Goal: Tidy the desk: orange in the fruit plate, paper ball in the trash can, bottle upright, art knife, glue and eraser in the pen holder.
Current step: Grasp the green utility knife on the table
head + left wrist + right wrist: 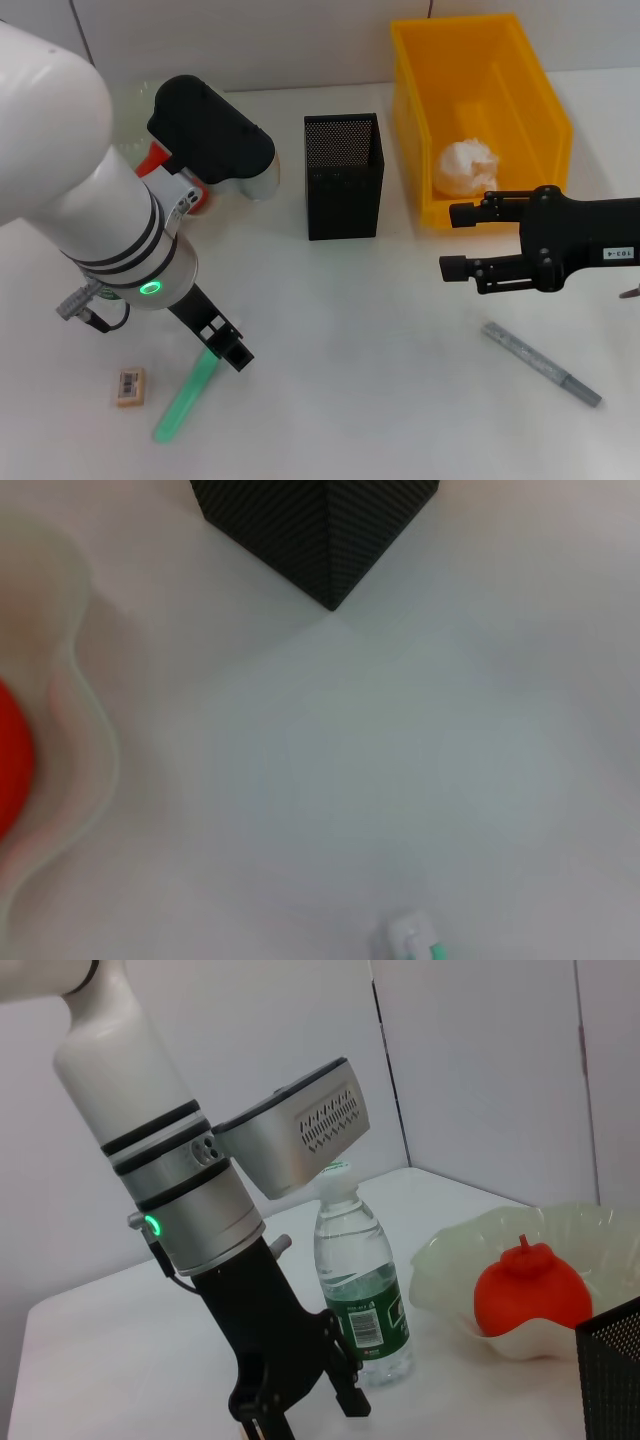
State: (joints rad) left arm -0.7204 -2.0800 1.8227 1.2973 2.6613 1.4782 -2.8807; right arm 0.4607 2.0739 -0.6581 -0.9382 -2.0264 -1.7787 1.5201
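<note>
Green glue stick (186, 393): lying flat on the white desk (340, 340) at the near left, slanted, its upper end directly under the left gripper (222, 344). The left gripper's jaws are parted and astride that upper end, not yet closed on it by the look of things.

Advice for the grasp: settle low, close across the narrow barrel squarely, then lift clear before carrying to the black mesh pen holder (343, 175), and release tip-down over its open mouth.

Eraser (130, 386): just beside the glue stick, apart from it; avoid nudging.

Grey art knife (541, 362): near right, untouched.

Right gripper (455, 241): hovering open, empty, before the yellow bin (478, 110).

Paper ball (466, 166): in the bin.

Orange (526, 1286): in the fruit plate (462, 1257).

Bottle (352, 1278): upright.
</note>
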